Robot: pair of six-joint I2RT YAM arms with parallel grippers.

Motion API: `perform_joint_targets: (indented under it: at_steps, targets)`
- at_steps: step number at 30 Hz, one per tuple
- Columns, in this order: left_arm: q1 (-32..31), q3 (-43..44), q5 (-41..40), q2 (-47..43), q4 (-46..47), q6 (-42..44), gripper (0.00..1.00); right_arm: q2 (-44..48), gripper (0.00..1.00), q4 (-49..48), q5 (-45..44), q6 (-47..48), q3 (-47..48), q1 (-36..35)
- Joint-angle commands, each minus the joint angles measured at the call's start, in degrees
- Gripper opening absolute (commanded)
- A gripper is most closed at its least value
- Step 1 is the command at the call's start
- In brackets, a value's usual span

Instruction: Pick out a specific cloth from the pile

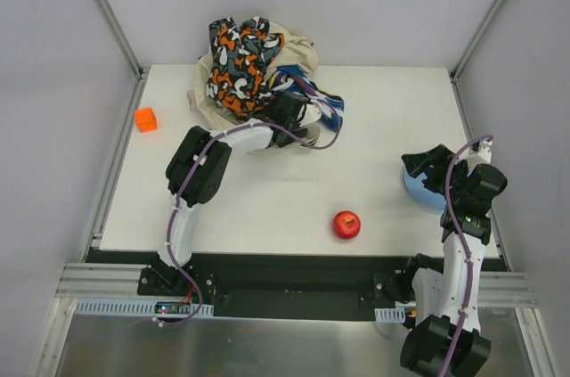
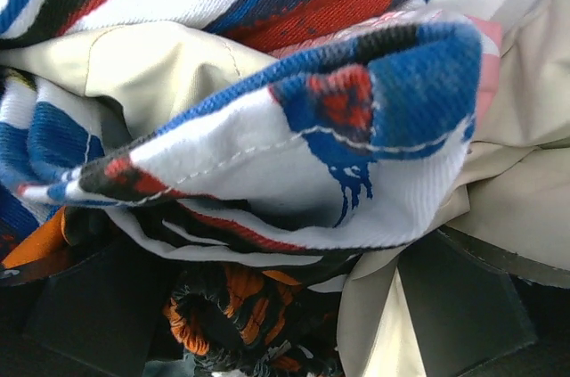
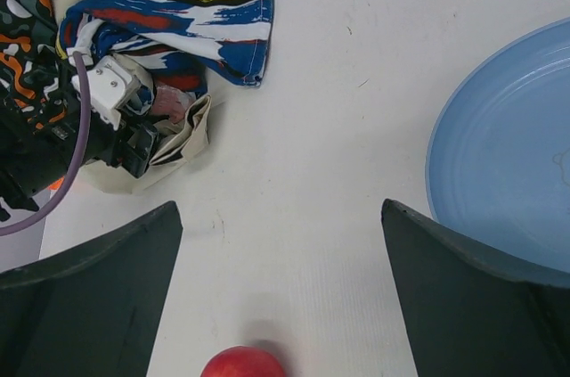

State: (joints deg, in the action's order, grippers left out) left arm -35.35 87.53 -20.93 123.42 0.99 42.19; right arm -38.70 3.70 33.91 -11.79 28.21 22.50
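The pile sits at the back middle of the table: a beige cloth [image 1: 298, 52], an orange-black-white patterned cloth [image 1: 236, 61] on top and a blue-white striped cloth [image 1: 329, 108] at its right. No plain black cloth shows in any view. My left gripper [image 1: 289, 114] is pushed into the pile's front. In the left wrist view it [image 2: 267, 315] is open, with the striped cloth [image 2: 267, 145], beige cloth [image 2: 151, 65] and patterned cloth [image 2: 223, 306] bunched between its fingers. My right gripper [image 1: 426, 166] is open and empty [image 3: 280, 306], over bare table left of the blue plate.
A blue plate [image 1: 423, 194] lies at the right, under the right arm, and shows in the right wrist view [image 3: 508, 154]. A red apple [image 1: 346, 225] lies near the front middle. An orange cube [image 1: 146, 119] sits at the left edge. Walls enclose the table.
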Motion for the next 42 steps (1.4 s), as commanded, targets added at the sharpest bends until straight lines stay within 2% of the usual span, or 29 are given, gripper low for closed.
perform_joint_targets:
  at_steps: [1,3,4,7,8,10,11,12,16,18,20,23,26,29,35,38,42]
  targets:
    - [4.3,5.1,2.1,4.9,-7.4,-3.4,0.99,-0.1,0.96,-2.9,1.9,0.2,-0.5,-0.4]
    - [4.6,7.7,2.3,6.4,-10.3,-3.1,0.97,-0.3,0.96,-2.9,2.0,0.1,-0.5,-0.4]
    - [4.9,9.6,3.4,7.1,-12.8,-3.9,0.93,-0.3,0.96,-2.9,2.3,0.2,-0.5,-0.4]
    - [6.6,16.1,9.1,9.6,-19.8,-8.2,0.73,-0.1,0.96,-2.8,2.7,0.4,-0.5,-0.5]
    - [7.1,17.9,11.4,10.6,-22.2,-8.7,0.61,0.0,0.96,-2.7,2.7,0.4,-0.4,-0.5]
    - [7.3,21.0,11.6,12.5,-25.2,-9.2,0.45,0.4,0.96,-2.6,3.3,0.5,-0.4,-0.5]
    - [7.3,22.0,11.9,13.1,-26.4,-9.1,0.30,0.6,0.96,-2.6,3.8,0.6,-0.4,-0.5]
    - [7.3,22.7,11.4,13.3,-26.9,-9.8,0.00,0.7,0.95,-2.7,4.1,0.8,-0.4,-0.6]
    - [7.9,27.7,4.5,12.2,-26.7,-15.1,0.00,0.9,0.96,-2.8,6.2,0.0,-0.4,-0.8]
    - [8.2,31.5,0.7,9.7,-26.4,-18.3,0.00,0.3,0.96,-3.2,9.5,0.0,0.2,-1.5]
    - [8.4,35.2,-3.7,6.9,-25.3,-21.5,0.00,0.0,0.96,-3.2,9.2,0.6,0.4,-3.4]
    - [8.6,40.7,-9.3,3.0,-23.8,-24.9,0.00,-1.0,0.96,-3.1,5.2,2.2,0.5,-8.2]
    - [9.5,41.7,-11.8,0.6,-18.5,-24.4,0.00,-4.5,0.96,-3.4,2.9,2.9,2.2,-14.3]
    - [10.8,46.3,-14.3,1.1,-17.1,-23.7,0.00,-9.2,0.96,-3.4,-2.2,4.2,4.7,-24.1]
    - [15.0,52.7,-15.5,2.2,-15.1,-24.2,0.00,-24.3,0.96,-12.7,-16.0,2.7,11.7,-40.6]
    - [17.4,52.8,-11.8,1.2,-14.6,-27.2,0.00,-36.1,0.96,-19.0,-23.5,0.4,17.4,-47.0]
    - [20.0,54.8,-9.1,2.4,-13.9,-28.4,0.00,-54.1,0.96,-26.7,-22.8,-6.0,28.6,-52.4]
